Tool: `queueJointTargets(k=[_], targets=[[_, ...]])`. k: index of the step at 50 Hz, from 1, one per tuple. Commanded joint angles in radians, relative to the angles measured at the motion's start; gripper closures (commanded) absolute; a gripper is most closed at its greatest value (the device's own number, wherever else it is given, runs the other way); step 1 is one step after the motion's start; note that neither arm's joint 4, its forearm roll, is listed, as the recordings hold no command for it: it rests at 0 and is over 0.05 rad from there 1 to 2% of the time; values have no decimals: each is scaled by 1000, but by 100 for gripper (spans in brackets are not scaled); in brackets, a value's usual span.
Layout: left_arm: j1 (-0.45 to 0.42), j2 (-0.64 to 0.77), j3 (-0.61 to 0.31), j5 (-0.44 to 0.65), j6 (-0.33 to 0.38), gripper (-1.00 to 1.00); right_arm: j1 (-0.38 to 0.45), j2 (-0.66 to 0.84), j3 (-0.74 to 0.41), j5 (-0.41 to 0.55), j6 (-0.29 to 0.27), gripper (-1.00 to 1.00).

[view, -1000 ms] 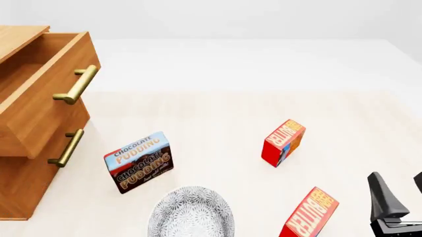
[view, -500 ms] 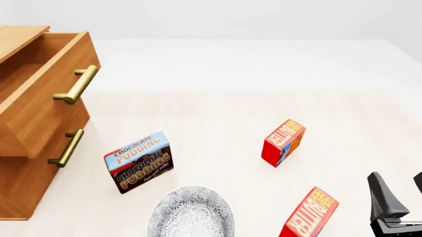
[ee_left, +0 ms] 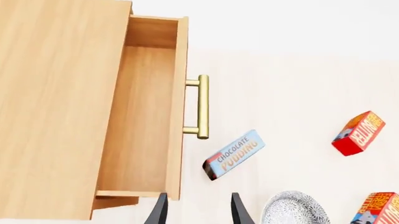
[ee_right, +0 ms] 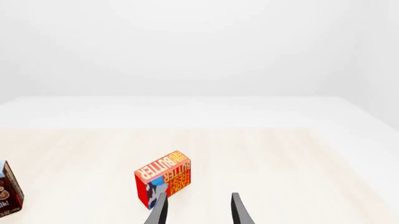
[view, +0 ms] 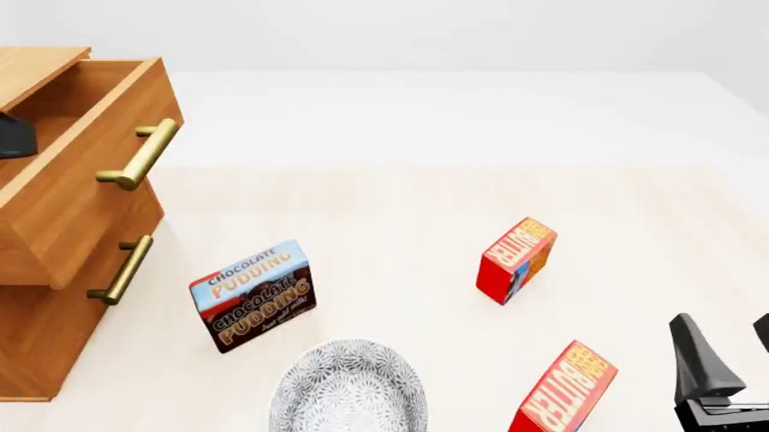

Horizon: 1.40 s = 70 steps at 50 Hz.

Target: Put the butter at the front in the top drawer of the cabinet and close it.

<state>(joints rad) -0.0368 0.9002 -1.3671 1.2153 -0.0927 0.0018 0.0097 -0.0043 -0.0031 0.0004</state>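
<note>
Left tool newly over the open, empty top drawer.

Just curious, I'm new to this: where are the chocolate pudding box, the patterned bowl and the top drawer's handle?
chocolate pudding box (view: 254,294), front view, lettered face.
patterned bowl (view: 348,387), front view, inside surface.
top drawer's handle (view: 142,154), front view, brass bar.

top drawer open upward, pudding box and bowl flanking front butter

The top drawer stands pulled out, chocolate pudding box beside it.
</note>
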Motion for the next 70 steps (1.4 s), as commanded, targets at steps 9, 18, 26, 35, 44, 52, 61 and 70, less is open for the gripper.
queueJointTargets(k=[9,18,26,35,44,52,61,70], targets=[[64,63,-16,5,-2,-100,0,-1,1,-1,0,-100],[78,87,-28,5,8,-100,0,-1,1,-1,0,-100],[97,108,-34,5,25,-100,0,-1,1,-1,0,-100],[109,120,-43,5,30,-100,0,-1,1,-1,0,-100],[100,128,-30,5,10,-100,0,-1,1,-1,0,-100],[95,124,-11,5,-3,-100,0,-1,1,-1,0,-100],[95,123,-3,5,-11,-100,0,0,1,-1,0,-100],[92,132,7,5,-17,-100,0,-1,1,-1,0,-100]])
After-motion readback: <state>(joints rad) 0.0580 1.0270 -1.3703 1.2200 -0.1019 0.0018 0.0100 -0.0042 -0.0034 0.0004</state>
